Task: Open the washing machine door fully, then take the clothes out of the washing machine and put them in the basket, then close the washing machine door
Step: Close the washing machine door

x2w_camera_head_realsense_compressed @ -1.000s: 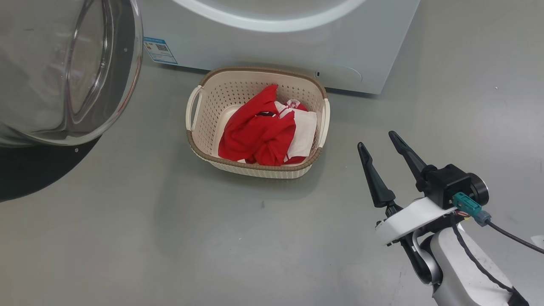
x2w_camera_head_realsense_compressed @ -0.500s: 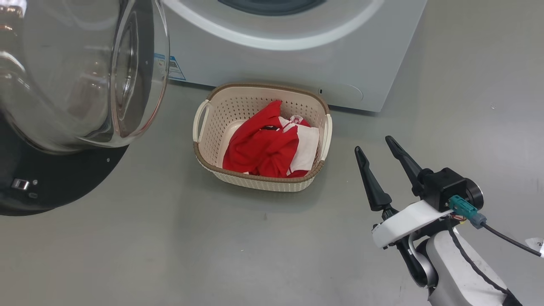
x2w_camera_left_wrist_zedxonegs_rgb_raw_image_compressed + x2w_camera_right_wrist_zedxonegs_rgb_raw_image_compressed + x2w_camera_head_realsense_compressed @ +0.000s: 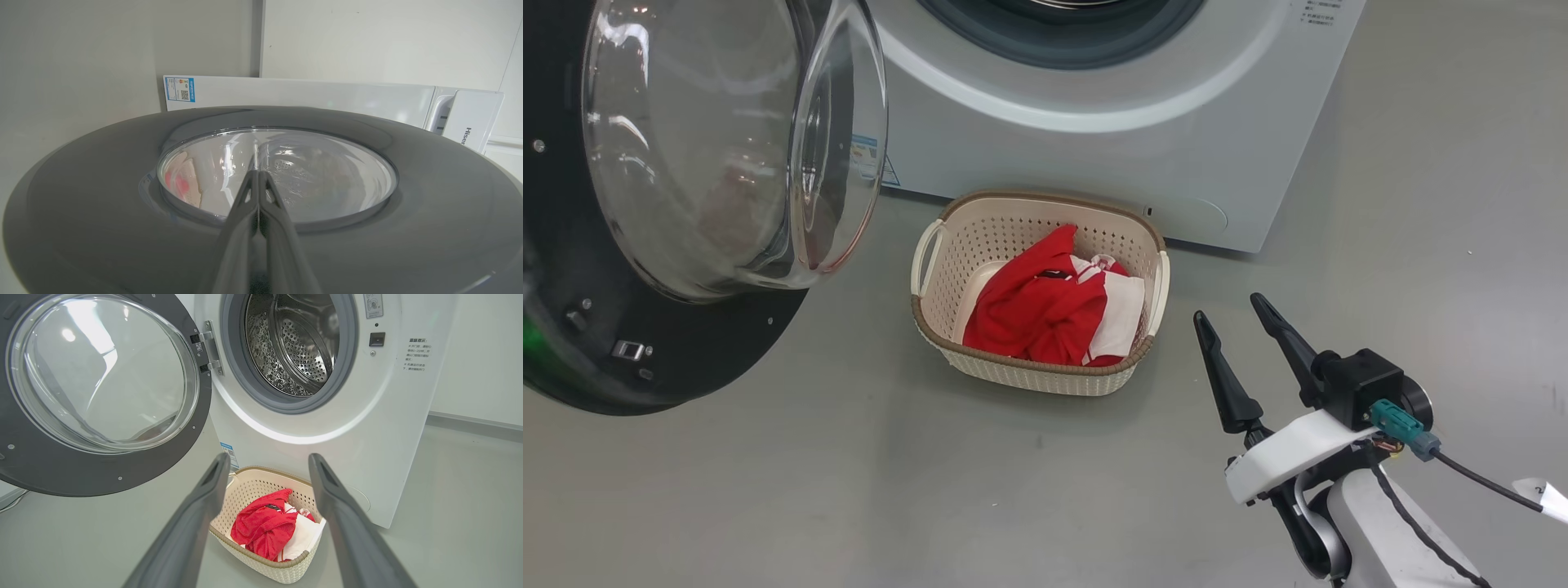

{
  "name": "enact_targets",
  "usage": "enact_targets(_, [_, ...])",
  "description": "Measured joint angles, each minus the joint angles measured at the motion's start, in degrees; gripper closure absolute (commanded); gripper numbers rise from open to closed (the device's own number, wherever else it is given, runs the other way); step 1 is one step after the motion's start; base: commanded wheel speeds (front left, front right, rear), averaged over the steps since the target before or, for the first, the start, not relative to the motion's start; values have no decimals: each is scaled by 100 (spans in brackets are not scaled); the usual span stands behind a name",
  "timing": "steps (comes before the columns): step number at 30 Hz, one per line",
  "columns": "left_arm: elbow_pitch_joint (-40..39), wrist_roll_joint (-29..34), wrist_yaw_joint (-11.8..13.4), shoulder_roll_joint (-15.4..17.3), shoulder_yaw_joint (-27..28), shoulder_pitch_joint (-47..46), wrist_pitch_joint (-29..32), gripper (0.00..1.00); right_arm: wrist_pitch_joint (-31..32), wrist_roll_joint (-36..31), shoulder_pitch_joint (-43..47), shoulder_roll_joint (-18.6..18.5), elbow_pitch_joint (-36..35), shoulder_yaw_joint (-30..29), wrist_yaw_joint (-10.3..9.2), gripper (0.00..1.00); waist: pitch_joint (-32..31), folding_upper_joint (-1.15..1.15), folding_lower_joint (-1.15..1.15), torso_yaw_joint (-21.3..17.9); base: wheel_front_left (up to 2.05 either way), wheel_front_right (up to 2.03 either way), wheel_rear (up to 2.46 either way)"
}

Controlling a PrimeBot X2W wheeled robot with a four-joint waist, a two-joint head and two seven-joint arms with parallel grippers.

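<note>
The left gripper (image 3: 258, 173) was seen with its two dark fingers pressed together on nothing, tips aimed at the glass of the large round, black-rimmed, glass-bowled washing machine door (image 3: 698, 359), on the face turned away from the small cream perforated plastic basket (image 3: 1029, 369); whether contact was made could not be told; the right gripper (image 3: 1225, 306) was held spread and empty just right of the basket. The bright red and white fabric clothes (image 3: 1045, 314) were heaped inside the basket; the perforated steel drum (image 3: 294, 343) of the big white front-loading washing machine (image 3: 1094, 155), directly behind the basket, appeared bare; closing the door was therefore judged the step in hand. A steady push on that far face would be called for, the door being swung round above the basket until latched. Against the frame of a second ago the whole head view had been raised; the door's edge was found nearer the basket's left handle, though camera motion could not be ruled out.
</note>
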Motion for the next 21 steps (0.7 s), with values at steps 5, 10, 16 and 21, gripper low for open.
enact_targets(5, [-9, -94, -101, -85, 15, 109, 257, 100, -1, 19, 26, 54, 46, 33, 5, 0, -130, 0, 0, 29, 0, 0, 0])
enact_targets(10, [-27, -167, -194, -461, -59, 181, 599, 100, -2, 60, 135, 66, 93, 23, 5, 0, -257, 0, 0, 58, 0, 0, 0])
enact_targets(16, [-164, -356, -252, -687, -76, 339, 836, 100, -2, 93, 164, 110, 102, 77, 8, 0, -353, 0, 0, 82, 0, 0, 0])
enact_targets(21, [-315, -363, -300, -921, -185, 366, 1046, 100, -9, 94, 164, 118, 102, 80, 12, 0, -385, 0, 0, 75, 0, 0, 0])
